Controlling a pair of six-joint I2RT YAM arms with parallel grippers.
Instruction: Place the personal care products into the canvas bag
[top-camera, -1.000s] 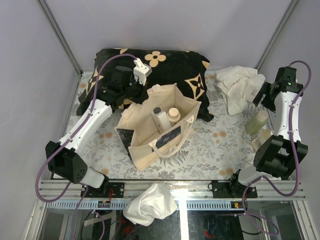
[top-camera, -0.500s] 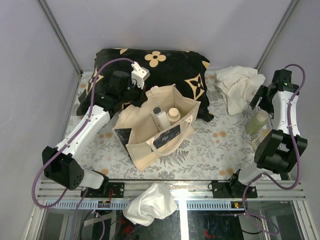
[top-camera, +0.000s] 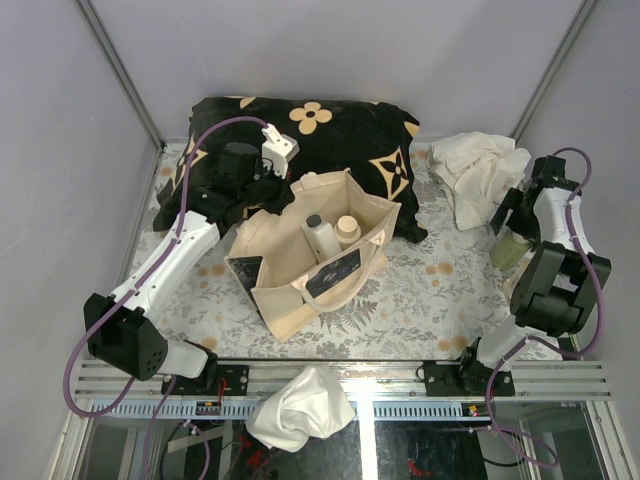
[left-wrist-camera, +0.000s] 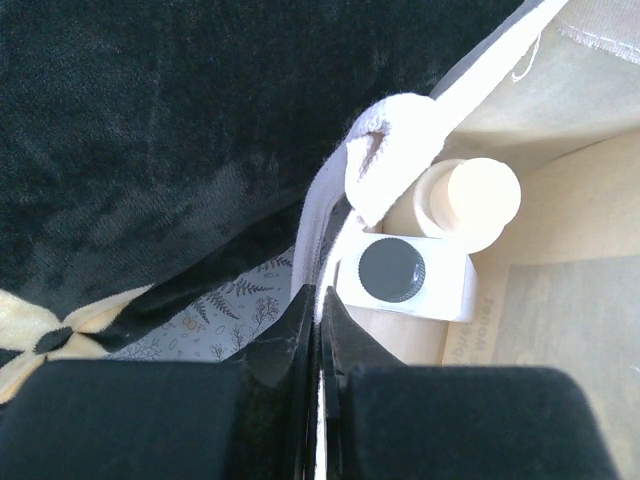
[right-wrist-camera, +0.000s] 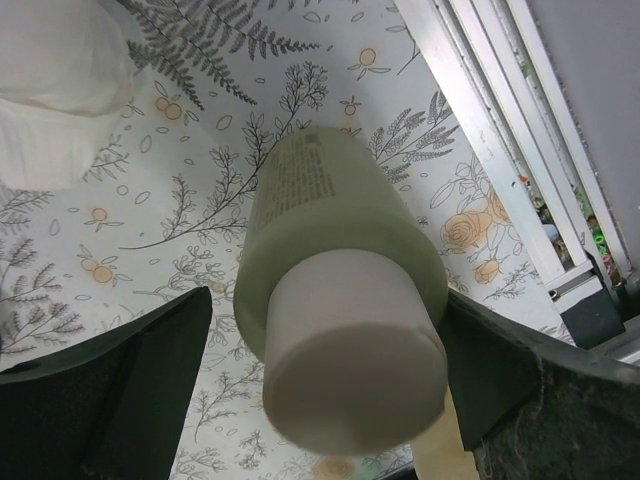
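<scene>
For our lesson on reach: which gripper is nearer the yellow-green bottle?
Right. The right gripper straddles the yellow-green bottle, jaws open; the left gripper is across the table, shut on the handle of the canvas bag.

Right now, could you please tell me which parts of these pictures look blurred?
Right wrist: the green bottle's cap is soft, too near the lens; the tablecloth print is crisp. Left wrist: the left gripper's fingers are a dark blur, the bag handle washed out. Top view: sharp throughout.
</scene>
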